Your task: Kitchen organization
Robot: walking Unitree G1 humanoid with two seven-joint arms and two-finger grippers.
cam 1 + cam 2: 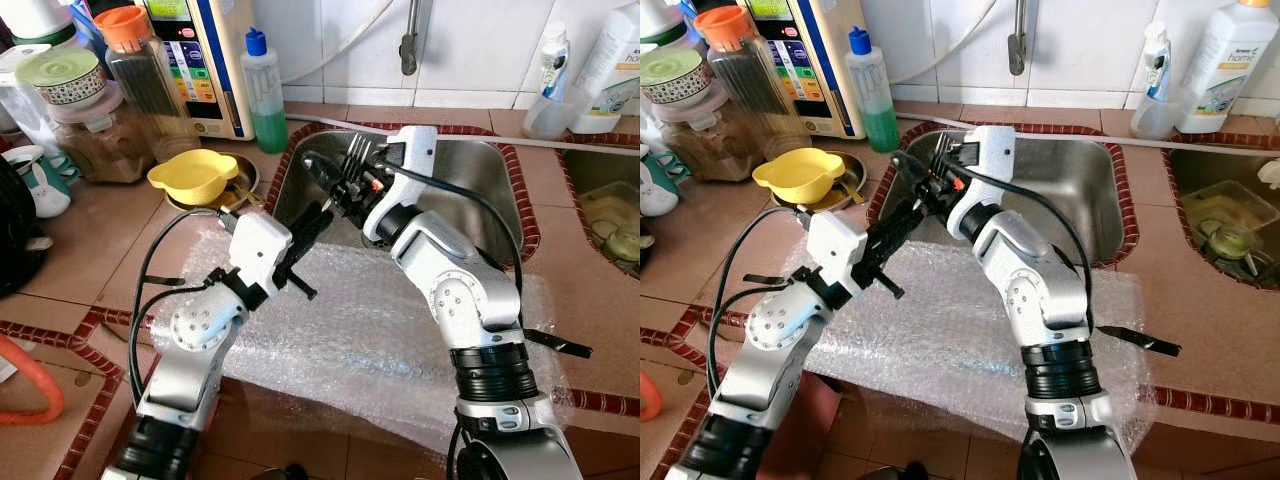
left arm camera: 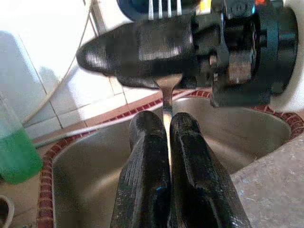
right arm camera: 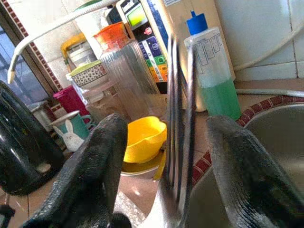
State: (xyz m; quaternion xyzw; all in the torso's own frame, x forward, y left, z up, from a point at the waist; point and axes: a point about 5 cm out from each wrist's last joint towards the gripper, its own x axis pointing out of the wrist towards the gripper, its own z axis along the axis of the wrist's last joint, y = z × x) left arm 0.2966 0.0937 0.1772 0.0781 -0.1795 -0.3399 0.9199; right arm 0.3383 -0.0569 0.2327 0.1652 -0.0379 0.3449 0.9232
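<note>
Terracotta tiles cover the counter (image 1: 90,250), where a bubble-wrap sheet (image 1: 380,350) lies before a steel sink (image 1: 470,190) under white wall tiles. Over the sink's near left edge, the left pincer (image 2: 166,137) is clamped on the handle of a fork (image 1: 356,155), prongs up. The right pincer (image 3: 166,156) stands spread wide with the fork's prongs between its fingers, gripping nothing. Beside the sink sit a yellow bowl (image 1: 193,175) and a bottle of green liquid (image 1: 264,95).

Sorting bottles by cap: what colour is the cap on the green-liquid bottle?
Blue; the bottle cap shows best in the right wrist view.
</note>
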